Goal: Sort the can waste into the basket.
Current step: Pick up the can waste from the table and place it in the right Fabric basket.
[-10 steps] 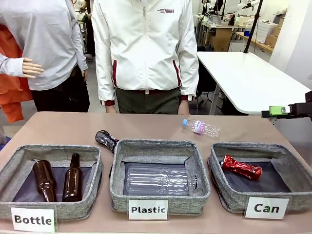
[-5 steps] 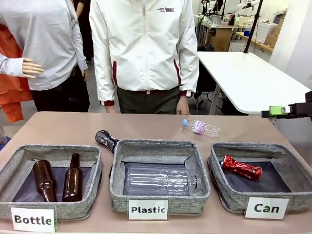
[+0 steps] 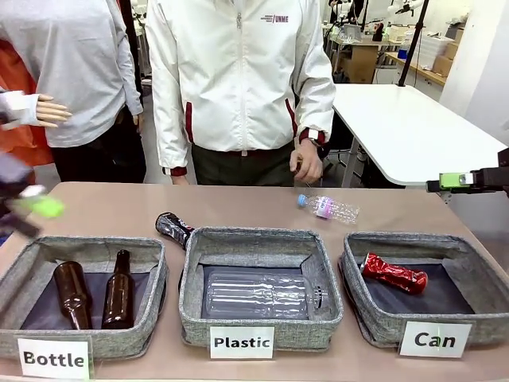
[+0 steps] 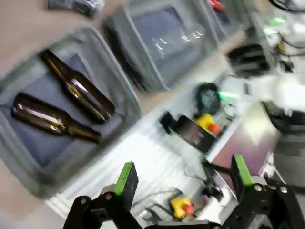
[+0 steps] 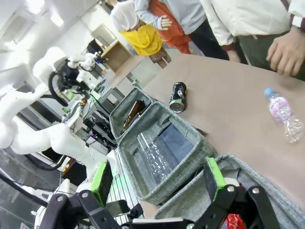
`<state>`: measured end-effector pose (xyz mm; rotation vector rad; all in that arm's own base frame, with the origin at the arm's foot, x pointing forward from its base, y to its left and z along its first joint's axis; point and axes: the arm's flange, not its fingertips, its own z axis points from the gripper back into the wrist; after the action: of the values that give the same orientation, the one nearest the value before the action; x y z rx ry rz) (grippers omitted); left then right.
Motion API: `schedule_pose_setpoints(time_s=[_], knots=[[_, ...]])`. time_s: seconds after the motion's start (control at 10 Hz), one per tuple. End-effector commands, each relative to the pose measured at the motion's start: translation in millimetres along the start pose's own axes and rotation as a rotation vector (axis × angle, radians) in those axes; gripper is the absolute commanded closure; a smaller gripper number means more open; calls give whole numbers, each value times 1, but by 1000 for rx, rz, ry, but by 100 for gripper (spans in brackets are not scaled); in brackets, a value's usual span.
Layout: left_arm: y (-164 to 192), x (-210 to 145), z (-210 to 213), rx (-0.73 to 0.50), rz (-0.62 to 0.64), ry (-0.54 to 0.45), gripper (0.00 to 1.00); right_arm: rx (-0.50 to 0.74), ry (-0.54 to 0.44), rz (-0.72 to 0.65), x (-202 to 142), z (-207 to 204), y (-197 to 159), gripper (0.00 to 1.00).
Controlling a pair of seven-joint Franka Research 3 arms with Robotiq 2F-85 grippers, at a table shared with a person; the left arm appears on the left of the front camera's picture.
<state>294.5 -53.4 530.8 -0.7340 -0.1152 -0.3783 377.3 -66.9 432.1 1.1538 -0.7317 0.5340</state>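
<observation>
A crushed red can [image 3: 394, 273] lies inside the grey basket [image 3: 372, 320] labelled "Can" at the right. A crushed black can [image 3: 173, 228] lies on the table behind the gap between the Bottle and Plastic bins. My left gripper [image 3: 32, 208] is a blur at the left edge, above the Bottle bin. In its wrist view the left gripper [image 4: 183, 174] is open and holds nothing, with the black can [image 4: 76, 5] far off at the top. My right gripper [image 3: 465, 181] hovers at the right edge, behind the basket. The right gripper [image 5: 157, 179] is open, and the black can [image 5: 178, 97] lies far ahead of it.
The Bottle bin [image 3: 151, 263] holds two brown bottles. The Plastic bin [image 3: 191, 302] holds a clear bottle. Another clear bottle [image 3: 328, 208] lies on the table at the back right. A person stands at the far side with one hand [image 3: 306, 163] raised above the table edge.
My left gripper has swung into the front view at the left edge, blurred by motion. The person has lifted a hand and shifted slightly. The right gripper and the cans have not moved.
</observation>
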Motion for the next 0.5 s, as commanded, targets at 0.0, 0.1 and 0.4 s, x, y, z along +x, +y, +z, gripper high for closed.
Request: schedule_pose_setpoints(time_s=[0.0, 0.1, 0.4], knots=[[14, 61, -36, 214, 80, 40, 0, 7, 2, 17, 1, 2, 0, 0], [17, 77, -56, 263, 70, 47, 0, 7, 2, 17, 1, 2, 0, 0], [29, 94, -76, 232, 166, -301, 0, 7, 2, 17, 1, 2, 0, 0]])
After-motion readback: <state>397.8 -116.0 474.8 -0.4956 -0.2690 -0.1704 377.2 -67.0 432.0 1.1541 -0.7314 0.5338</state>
